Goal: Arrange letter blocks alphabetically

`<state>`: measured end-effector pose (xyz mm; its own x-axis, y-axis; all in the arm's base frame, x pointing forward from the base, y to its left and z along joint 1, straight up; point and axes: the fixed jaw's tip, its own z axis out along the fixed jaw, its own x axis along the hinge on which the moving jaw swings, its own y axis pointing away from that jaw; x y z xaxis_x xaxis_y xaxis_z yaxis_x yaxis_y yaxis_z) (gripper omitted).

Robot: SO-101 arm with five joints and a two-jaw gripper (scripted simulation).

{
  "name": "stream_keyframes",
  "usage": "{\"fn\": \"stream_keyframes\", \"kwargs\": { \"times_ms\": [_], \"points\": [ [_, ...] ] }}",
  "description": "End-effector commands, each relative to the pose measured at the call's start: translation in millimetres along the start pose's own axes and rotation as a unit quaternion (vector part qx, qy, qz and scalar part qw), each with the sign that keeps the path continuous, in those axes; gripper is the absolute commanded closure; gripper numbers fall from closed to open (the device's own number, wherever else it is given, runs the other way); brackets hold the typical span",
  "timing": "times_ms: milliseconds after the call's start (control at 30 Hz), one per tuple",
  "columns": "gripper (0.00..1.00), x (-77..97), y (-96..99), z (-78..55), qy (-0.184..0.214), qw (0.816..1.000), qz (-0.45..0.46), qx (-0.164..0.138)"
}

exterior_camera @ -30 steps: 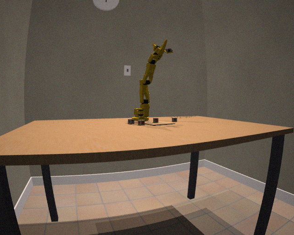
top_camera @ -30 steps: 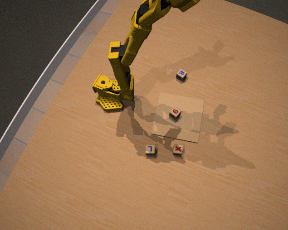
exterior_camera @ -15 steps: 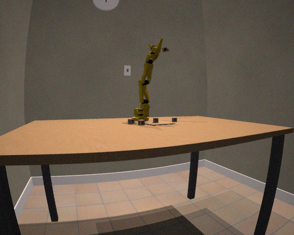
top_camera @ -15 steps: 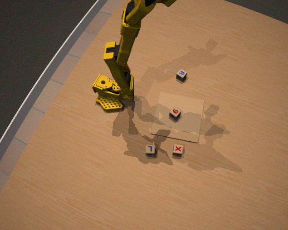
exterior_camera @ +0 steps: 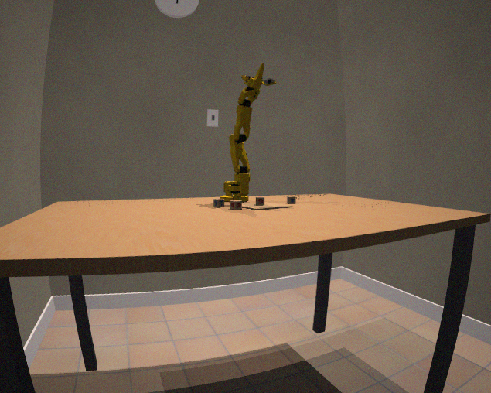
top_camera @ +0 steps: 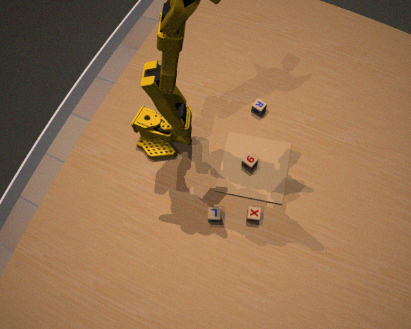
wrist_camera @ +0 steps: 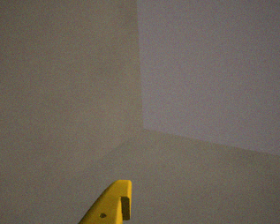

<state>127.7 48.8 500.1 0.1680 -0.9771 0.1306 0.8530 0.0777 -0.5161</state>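
Observation:
A block with a blue R (top_camera: 259,107) (exterior_camera: 291,199) on top lies on the table beyond the mat's upper edge in the top view. A block with a blue L (top_camera: 214,214) (exterior_camera: 218,203) and one with a red X (top_camera: 254,214) (exterior_camera: 236,205) lie off the mat's lower edge, L nearer the base. A block with a red 9 or 6 (top_camera: 250,161) (exterior_camera: 260,201) on top sits turned on the mat (top_camera: 265,144) (exterior_camera: 275,206), which looks flat. My gripper (exterior_camera: 252,70) is open and empty, high above the table. Only one finger shows in the wrist view.
The arm's base (top_camera: 156,132) (exterior_camera: 236,189) stands left of the mat in the top view. The arm rises almost upright from it and casts shadows over the mat and table (top_camera: 127,230) (exterior_camera: 152,232). The wrist view shows only the room's walls and ceiling behind the finger.

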Motion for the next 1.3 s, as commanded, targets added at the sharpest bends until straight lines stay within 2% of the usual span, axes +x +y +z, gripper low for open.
{"fn": "stream_keyframes", "kwargs": {
  "times_ms": [0,233,500,767,1067,1267],
  "points": [
    [0.0,4.0,-14.4,-4.1,0.006,1.0,0.0,0.022],
    [0.0,10.6,-40.7,-14.4,0.015,0.998,0.0,0.057],
    [0.0,11.6,-44.8,-16.3,0.016,0.998,0.0,0.063],
    [0.0,18.7,-73.1,-30.5,0.026,0.994,0.0,0.103],
    [0.0,20.2,-79.1,-34.0,0.029,0.993,0.0,0.111],
    [0.0,25.4,-99.7,-46.8,0.036,0.989,0.0,0.141]
  ]
}}
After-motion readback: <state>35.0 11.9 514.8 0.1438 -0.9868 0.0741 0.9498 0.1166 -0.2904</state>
